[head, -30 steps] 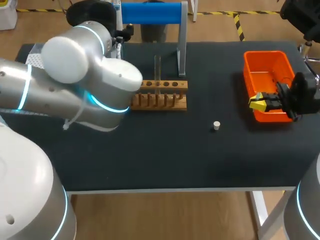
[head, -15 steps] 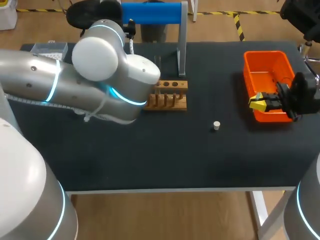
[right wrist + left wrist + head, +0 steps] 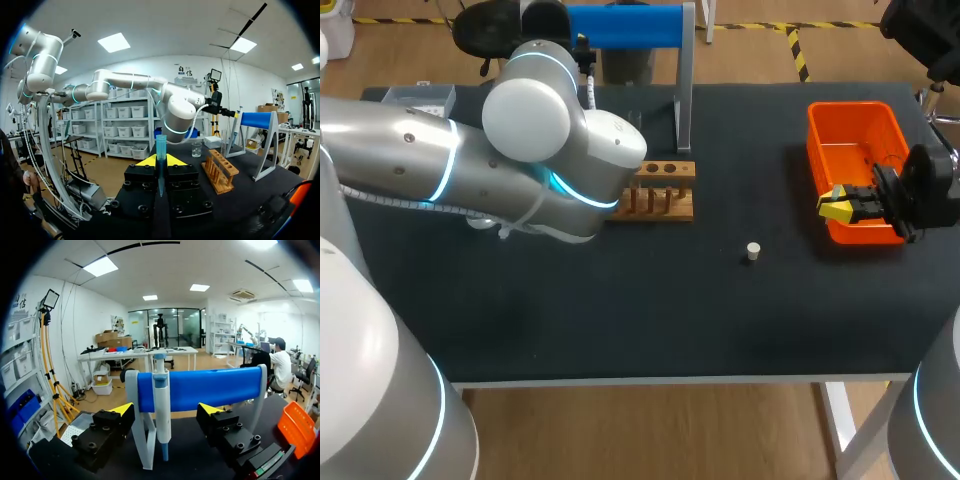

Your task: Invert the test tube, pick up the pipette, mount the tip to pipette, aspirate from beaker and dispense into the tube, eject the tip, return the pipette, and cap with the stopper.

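Head view: left arm (image 3: 430, 175) comes in from the left and reaches across the black bench (image 3: 650, 320) to the blue-barred white pipette stand (image 3: 625, 25) at the far edge. The wrist hides part of what is past it here. Right end effector (image 3: 837, 206) sits at the near rim of the orange plastic bin (image 3: 815, 140), well apart from the stand. Small white stopper (image 3: 752, 251) lies loose on the bench, between the wooden tube rack (image 3: 665, 190) and the bin.

Left wrist view: left end effector (image 3: 165, 412) is spread wide, nothing touching either finger. White-and-blue pipette (image 3: 161, 400) hangs on the stand dead ahead, in line with the gap, long axis vertical. A straight-in approach should bracket the body. Left arm is clearly the nearer one.

Right wrist view: right end effector (image 3: 160, 162) pinches a translucent blue pipette tip (image 3: 161, 145), upright, point down. The rack and a clear glass beaker (image 3: 196, 148) lie ahead of it.
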Available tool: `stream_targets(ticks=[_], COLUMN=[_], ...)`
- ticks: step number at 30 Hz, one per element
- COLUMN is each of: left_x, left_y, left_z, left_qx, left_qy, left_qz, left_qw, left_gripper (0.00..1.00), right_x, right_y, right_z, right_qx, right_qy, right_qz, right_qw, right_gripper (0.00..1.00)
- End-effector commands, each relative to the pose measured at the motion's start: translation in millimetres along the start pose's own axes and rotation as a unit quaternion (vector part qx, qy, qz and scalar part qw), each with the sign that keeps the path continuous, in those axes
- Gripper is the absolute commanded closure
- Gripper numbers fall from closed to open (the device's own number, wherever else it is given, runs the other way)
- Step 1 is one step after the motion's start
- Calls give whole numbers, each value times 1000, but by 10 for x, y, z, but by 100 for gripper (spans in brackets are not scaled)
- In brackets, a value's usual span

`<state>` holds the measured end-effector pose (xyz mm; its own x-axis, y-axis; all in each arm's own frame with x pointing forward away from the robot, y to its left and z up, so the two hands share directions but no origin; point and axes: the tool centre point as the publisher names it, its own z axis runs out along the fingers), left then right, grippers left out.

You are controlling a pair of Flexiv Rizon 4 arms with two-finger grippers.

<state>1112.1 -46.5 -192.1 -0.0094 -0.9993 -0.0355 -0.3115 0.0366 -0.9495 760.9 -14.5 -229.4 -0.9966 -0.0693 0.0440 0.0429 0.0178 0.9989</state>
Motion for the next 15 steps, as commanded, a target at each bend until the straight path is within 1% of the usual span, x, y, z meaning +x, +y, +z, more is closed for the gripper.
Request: stream_targets(ticks=[1, 3, 5, 8, 10, 14, 15], left_x=[-62, -71, -74, -76, -77, -70, -60], left_y=[25, 20, 15, 11, 13, 17, 18], left_z=[64, 82, 101, 129, 148, 204, 212], left_qx=[11, 14, 15, 18, 20, 19, 20], left_qy=[18, 25, 29, 35, 38, 39, 40], left_qz=[-3, -4, -2, -2, -5, -3, -3], left_qw=[1000, 1000, 999, 999, 999, 999, 999], left_gripper=[20, 18, 19, 24, 25, 25, 26], right_x=[2, 2, 2, 2, 2, 2, 2], right_y=[-3, -3, -3, -3, -3, -3, -3], right_z=[-7, -7, -7, -7, -7, -7, -7], right_qx=[0, 0, 0, 0, 0, 0, 0], right_qy=[0, 0, 0, 0, 0, 0, 0], right_qz=[0, 0, 0, 0, 0, 0, 0], right_qw=[1000, 1000, 1000, 1000, 1000, 1000, 1000], right_gripper=[100, 100, 100, 100, 100, 100, 100])
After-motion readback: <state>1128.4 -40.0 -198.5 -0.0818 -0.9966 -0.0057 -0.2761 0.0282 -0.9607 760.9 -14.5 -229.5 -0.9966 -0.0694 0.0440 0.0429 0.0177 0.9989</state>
